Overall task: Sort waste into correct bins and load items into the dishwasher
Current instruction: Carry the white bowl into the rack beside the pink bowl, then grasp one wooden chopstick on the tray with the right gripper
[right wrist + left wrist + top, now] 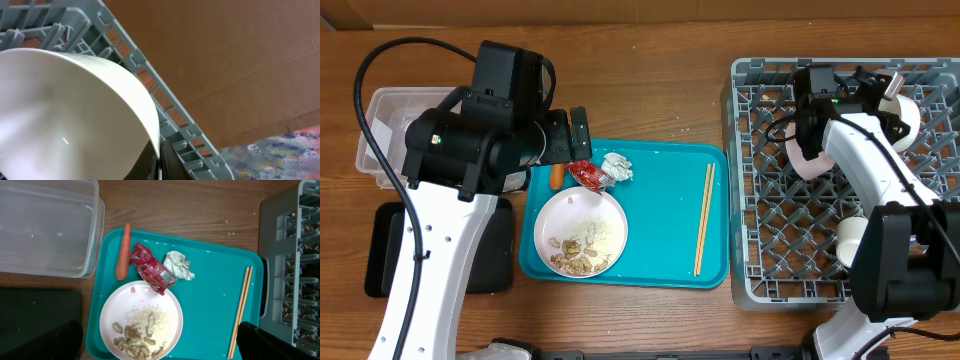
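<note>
An orange carrot (556, 176), a red wrapper (587, 174) and a white tissue (617, 167) lie on the teal tray (660, 180). A white plate (603, 215) with beige scraps (575, 258) sits at its front left, and chopsticks (704, 218) lie at its right. My left gripper (572, 138) is open and empty above the tray's back left; in the left wrist view (162, 347) its fingers straddle the plate (120, 310). My right gripper (160, 161) is shut on the rim of a white bowl (70, 115) over the grey dish rack (770, 215), at its back right (907, 118).
The clear tub (380, 125) stands at the back left and the black tray (388, 262) in front of it, both partly under my left arm. Another white bowl (804, 160) lies in the rack, and a white round shape (848, 240) sits near my right arm's base.
</note>
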Robot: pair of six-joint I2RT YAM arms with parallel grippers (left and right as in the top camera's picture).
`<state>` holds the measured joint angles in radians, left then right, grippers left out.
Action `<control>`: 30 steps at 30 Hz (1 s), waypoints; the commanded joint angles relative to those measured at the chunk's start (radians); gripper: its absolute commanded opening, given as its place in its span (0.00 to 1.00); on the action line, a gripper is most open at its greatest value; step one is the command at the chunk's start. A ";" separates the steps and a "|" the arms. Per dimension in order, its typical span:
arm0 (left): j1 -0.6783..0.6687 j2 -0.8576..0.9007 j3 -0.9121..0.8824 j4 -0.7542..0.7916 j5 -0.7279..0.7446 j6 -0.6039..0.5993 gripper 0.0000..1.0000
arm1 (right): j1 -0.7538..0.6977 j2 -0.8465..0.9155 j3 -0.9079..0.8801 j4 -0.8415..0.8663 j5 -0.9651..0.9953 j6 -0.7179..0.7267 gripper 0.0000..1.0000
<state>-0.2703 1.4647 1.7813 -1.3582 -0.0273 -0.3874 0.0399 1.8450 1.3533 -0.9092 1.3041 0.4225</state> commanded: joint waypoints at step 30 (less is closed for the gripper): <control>0.002 0.007 0.015 0.001 -0.009 -0.009 1.00 | 0.226 -0.195 -0.015 -0.167 -0.100 0.028 0.66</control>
<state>-0.2703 1.4647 1.7813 -1.3582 -0.0277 -0.3870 0.2207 1.7786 1.3033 -1.0733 1.1950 0.4419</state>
